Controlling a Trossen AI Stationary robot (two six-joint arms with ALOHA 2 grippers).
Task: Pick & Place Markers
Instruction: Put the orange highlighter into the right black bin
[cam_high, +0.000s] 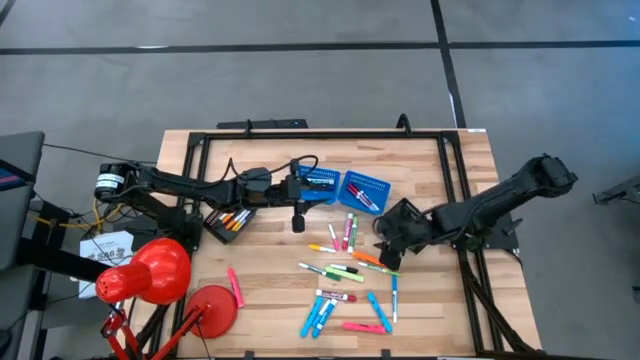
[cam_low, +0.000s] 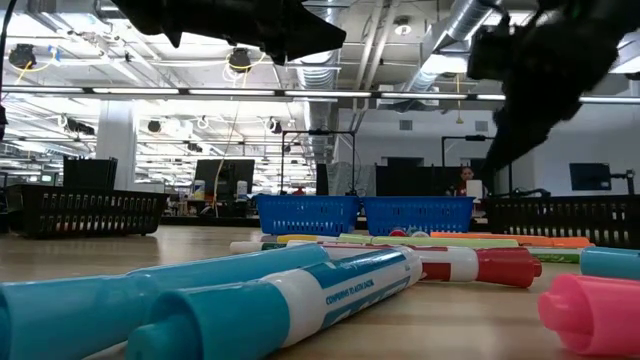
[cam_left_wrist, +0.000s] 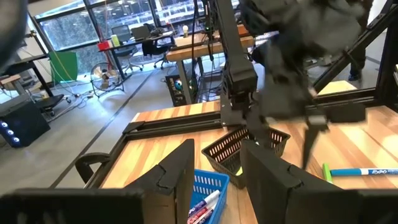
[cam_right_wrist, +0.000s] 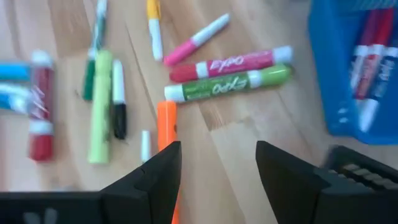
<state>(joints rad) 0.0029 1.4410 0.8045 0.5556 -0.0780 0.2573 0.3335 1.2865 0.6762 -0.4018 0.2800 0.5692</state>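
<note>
Right wrist view: right gripper (cam_right_wrist: 217, 168) is seen w/ jaws spread, nothing held, an orange capped marker (cam_right_wrist: 166, 124) just below/between them. Approx. centring over its barrel is advised before closing. Beyond, pink and green markers (cam_right_wrist: 227, 74) are scattered on the wooden tabletop (cam_right_wrist: 236, 137); blue perforated plastic basket (cam_right_wrist: 357, 68) farther off. Left gripper (cam_left_wrist: 214, 168) is parked open, empty, above another basket.

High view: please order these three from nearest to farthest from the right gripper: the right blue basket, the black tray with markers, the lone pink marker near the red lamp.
From the right gripper:
1. Right blue basket, at the table's back, close by.
2. Lone pink marker, toward the table's left front.
3. Black tray, on the left side, slightly farther still.
</note>
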